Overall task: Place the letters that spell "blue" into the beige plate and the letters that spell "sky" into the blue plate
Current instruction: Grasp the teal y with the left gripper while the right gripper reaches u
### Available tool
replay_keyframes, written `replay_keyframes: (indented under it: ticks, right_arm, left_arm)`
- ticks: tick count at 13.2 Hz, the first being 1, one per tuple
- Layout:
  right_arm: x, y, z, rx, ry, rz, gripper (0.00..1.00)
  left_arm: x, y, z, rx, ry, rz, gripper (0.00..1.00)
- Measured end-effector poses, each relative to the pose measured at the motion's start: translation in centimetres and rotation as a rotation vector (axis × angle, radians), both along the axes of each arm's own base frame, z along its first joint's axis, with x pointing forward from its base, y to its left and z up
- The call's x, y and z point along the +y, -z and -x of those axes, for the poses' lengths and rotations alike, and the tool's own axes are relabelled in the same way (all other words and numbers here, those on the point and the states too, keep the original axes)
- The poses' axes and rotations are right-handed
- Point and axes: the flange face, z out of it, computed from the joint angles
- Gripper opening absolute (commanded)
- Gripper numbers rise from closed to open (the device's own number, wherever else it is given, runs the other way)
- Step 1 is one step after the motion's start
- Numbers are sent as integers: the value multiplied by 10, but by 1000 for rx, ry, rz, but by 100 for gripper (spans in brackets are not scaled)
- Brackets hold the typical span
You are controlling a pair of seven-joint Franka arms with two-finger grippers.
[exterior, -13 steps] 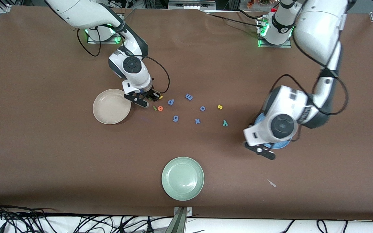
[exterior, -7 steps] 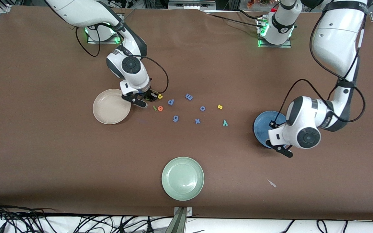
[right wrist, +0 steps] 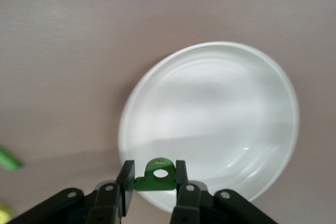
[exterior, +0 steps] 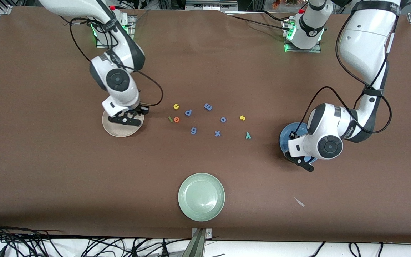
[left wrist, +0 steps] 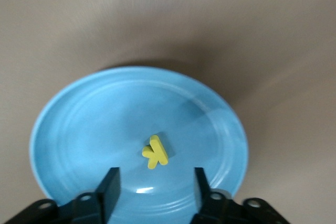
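**Over the beige plate: b in the right tool, near the rim**

Just inside the rim of the beige plate (right wrist: 220, 103), pinched in the right tool (right wrist: 154, 177): dark green b (right wrist: 157, 176), its round hole showing between the two fingers. Narrow grip, closed flat on the letter's sides, nothing else touched. Seen from the wrist, most of the plate's bowl open ahead of the letter, with the rim close beneath it. Judged from that: a short carry toward the plate's middle before letting go, or a risk of the b landing on the lip and sliding off onto the desk (exterior: 48, 160).

Next for the same plate, lying on the desk toward the left arm's end from it: u (exterior: 176, 106), and a little nearer the front camera l (exterior: 170, 119) and e (exterior: 176, 120), touching or nearly so. Right arm the nearer one for all three.

At the left arm's end: yellow k (left wrist: 155, 151) flat in the blue plate (left wrist: 94, 124), near its middle. Above it the left tool (left wrist: 155, 182), fingers apart, holding nothing, clear of the letter. Not yet in that plate: s (exterior: 242, 117) and y (exterior: 248, 135), on the desk between the blue letters and the blue plate, left arm nearer to both.

Nearest the front camera, a green plate (exterior: 201, 197), no part in the task.
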Motion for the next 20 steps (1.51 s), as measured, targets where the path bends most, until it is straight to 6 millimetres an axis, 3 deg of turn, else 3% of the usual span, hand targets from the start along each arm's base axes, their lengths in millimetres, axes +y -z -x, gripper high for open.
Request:
replay_keyframes:
  ticks: [2, 3, 6, 9, 10, 13, 16, 20]
  right_arm:
    - [-7, 10, 5, 24, -13, 7, 68]
    - [-6, 13, 8, 30, -18, 8, 75]
    - [-2, 13, 11, 31, -6, 3, 78]
    - [18, 11, 17, 22, 95, -43, 77]
    - [32, 10, 22, 12, 135, -60, 77]
    - [89, 10, 43, -22, 290, -106, 77]
    - [130, 21, 61, -35, 398, -173, 77]
    - [160, 49, 81, -34, 418, -221, 76]
  left_arm:
    - [-16, -34, -2, -59, -65, -8, 100]
    - [-31, -46, 1, -79, -118, -7, 100]
    - [-90, -52, 18, -92, -310, -25, 100]
    - [-142, -33, 34, -97, -491, -31, 100]
    - [-156, -24, 38, -101, -553, -22, 99]
    - [-189, 15, 48, -124, -676, -14, 82]
    - [-193, 49, 53, -113, -695, -18, 70]
    - [-192, 57, 53, -108, -697, -22, 67]
